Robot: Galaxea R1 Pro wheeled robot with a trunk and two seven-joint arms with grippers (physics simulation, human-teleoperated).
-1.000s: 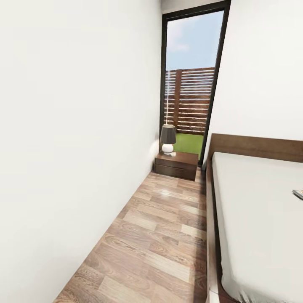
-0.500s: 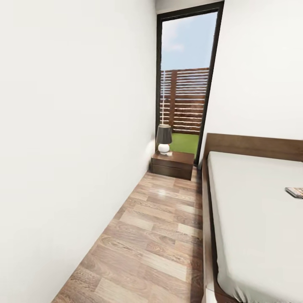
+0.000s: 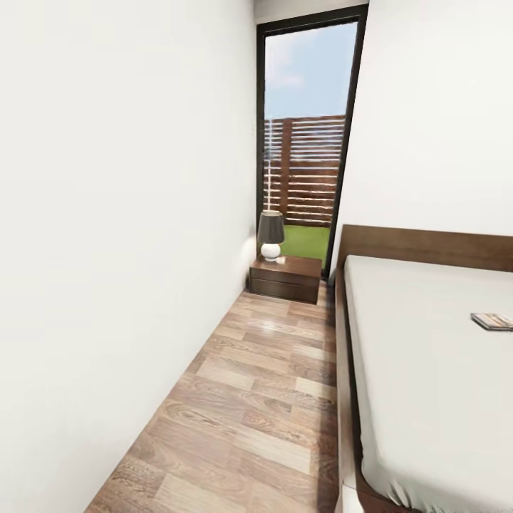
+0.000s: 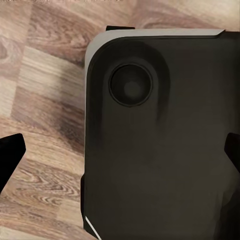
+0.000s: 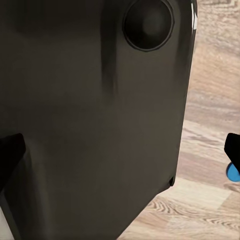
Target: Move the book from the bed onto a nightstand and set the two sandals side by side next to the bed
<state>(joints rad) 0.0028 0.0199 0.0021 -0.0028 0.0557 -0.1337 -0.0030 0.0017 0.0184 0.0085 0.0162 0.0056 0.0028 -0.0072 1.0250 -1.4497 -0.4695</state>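
The bed (image 3: 427, 370), with a dark wood frame and an off-white mattress, runs along the right of the head view. The book (image 3: 491, 320) lies flat on the mattress near the right edge of the picture. At the far end of the aisle, against the left wall, stands the nightstand (image 3: 285, 278). A bit of bright blue, probably a sandal (image 5: 232, 173), peeks out on the floor beside one fingertip in the right wrist view. My left gripper (image 4: 120, 155) and right gripper (image 5: 120, 150) hang open over my dark base, holding nothing.
A dark-shaded lamp (image 3: 271, 234) with a white foot stands on the nightstand. Behind it a tall glass door (image 3: 306, 142) shows a slatted fence and grass. A white wall (image 3: 121, 249) bounds the narrow wood-floor aisle (image 3: 263, 399) on the left.
The whole head view has shifted: nightstand, door and bed now sit further left in the picture, and more of the book shows. The camera moved, not the things.
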